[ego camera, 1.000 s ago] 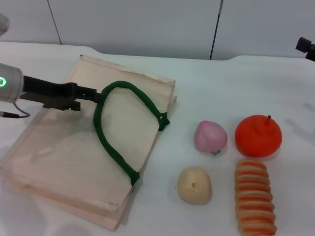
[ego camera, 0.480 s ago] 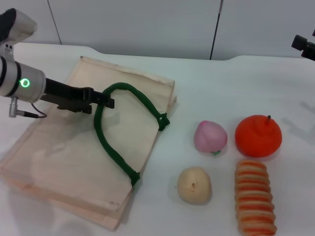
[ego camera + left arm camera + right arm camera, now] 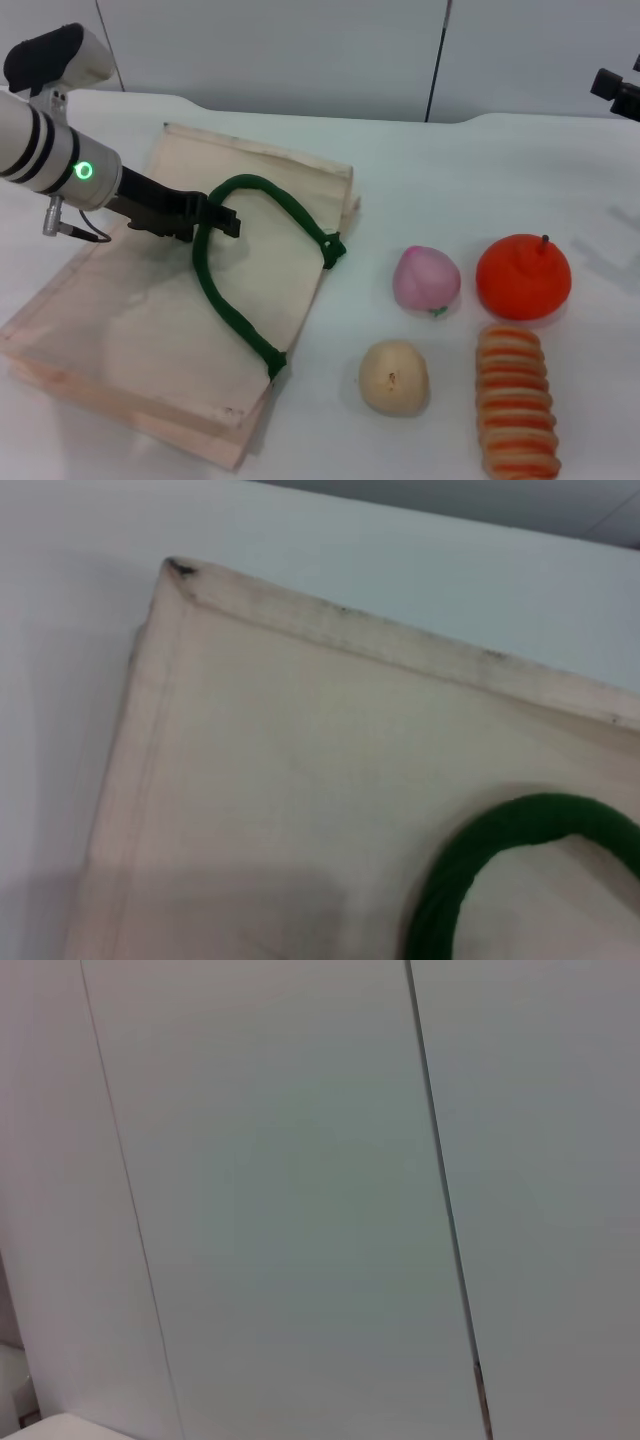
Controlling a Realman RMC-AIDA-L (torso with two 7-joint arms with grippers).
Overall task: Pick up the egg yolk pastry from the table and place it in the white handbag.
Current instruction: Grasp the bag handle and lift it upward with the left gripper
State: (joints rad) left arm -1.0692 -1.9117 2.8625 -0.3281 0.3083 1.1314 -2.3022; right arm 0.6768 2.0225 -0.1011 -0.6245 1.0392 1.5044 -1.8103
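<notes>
Head view shows the left gripper (image 3: 218,220) reaching in from the left over the white handbag (image 3: 130,310), its dark fingertips right at the green rope handle (image 3: 240,265) near the top of the loop; whether the fingers are spread, pressed together or pinching the rope cannot be told from these pictures. The handbag lies flat on the white table (image 3: 420,170), on the left side of the scene, with its handle arching across the fabric down to a green tab near the bag's near right corner. The egg yolk pastry (image 3: 394,376) sits on the table to the right of the bag, near the front, well apart from the left gripper. Just beyond it is a pink peach (image 3: 427,279); farther right is an orange fruit (image 3: 523,276), and nearer than that an orange-and-cream striped roll (image 3: 515,413), just right of the pastry. The left wrist view looks down on the bag's far corner and a curve of the green handle. The right arm shows only as a dark part at the far right edge (image 3: 618,92).
</notes>
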